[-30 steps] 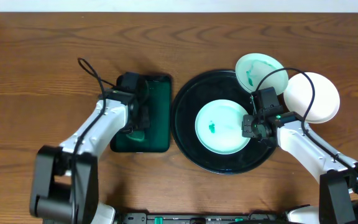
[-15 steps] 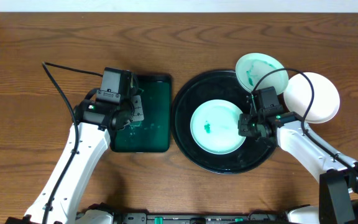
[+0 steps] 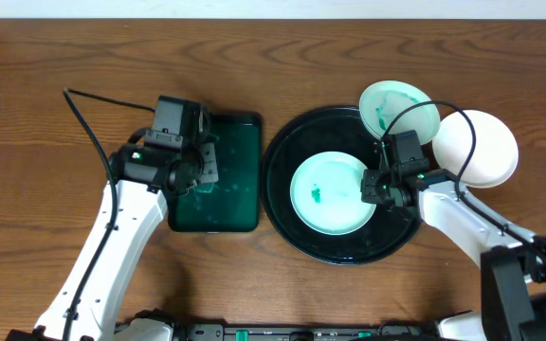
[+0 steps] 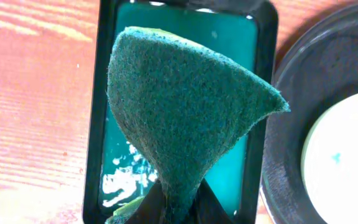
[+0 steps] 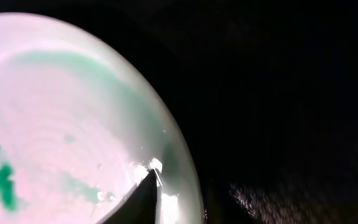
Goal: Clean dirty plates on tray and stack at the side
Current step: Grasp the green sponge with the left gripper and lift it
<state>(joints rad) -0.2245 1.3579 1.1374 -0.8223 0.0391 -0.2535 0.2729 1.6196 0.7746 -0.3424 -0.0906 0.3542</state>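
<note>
One seemingly clean plate (image 3: 482, 147) sits aside; smeared centre plate (image 3: 328, 194) and rim plate (image 3: 398, 106) remain. Left gripper (image 4: 169, 202) jaws clamp a green pad (image 4: 179, 118); right gripper (image 3: 379, 187) jaws' state is unclear.

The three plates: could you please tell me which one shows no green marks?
The plate farthest right, outside the black tray; the plate in the tray and the one at its far rim both carry green smears.

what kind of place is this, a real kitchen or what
Likely a robot lab bench staged for dishwashing, not a kitchen: a wooden table, a smeared plate on a round black tray, and a green scouring pad over a small green tray.
</note>
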